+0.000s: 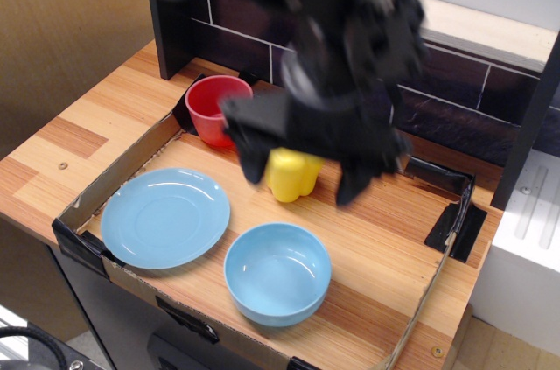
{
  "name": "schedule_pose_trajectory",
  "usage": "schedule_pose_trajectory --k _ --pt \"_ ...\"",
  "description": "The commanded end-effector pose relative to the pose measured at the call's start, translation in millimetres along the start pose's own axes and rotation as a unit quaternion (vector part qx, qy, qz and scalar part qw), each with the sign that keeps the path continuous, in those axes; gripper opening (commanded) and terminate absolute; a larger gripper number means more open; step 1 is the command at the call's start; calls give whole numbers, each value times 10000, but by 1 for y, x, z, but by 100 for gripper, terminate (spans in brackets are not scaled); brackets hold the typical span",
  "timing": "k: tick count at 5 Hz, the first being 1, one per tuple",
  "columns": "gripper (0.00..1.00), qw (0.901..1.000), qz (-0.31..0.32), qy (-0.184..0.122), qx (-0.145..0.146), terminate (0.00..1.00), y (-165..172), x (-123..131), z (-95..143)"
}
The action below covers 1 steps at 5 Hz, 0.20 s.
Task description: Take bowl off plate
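Note:
The light blue bowl (277, 272) stands upright on the wooden tray floor, just right of the light blue plate (164, 217), close to it but not on it. The plate lies flat and bare at the front left. My gripper (302, 176) is blurred, raised well above the bowl toward the back, with its two dark fingers (248, 153) spread wide and nothing between them. It partly hides a yellow pepper-shaped object (293, 174).
A red mug (213, 109) stands at the back left. The low cardboard rim (87, 191) walls the tray. A dark brick-patterned back wall (455, 108) runs behind, and a white unit (529, 247) stands at the right.

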<state>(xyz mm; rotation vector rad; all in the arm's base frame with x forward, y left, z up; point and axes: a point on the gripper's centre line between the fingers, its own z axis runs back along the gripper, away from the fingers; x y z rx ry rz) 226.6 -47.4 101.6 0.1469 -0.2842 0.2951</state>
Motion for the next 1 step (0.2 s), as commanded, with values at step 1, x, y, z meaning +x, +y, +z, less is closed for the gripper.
schedule_pose_trajectory --k 1 --pt "100 9998 58 -164 -80 100 0 5 10"
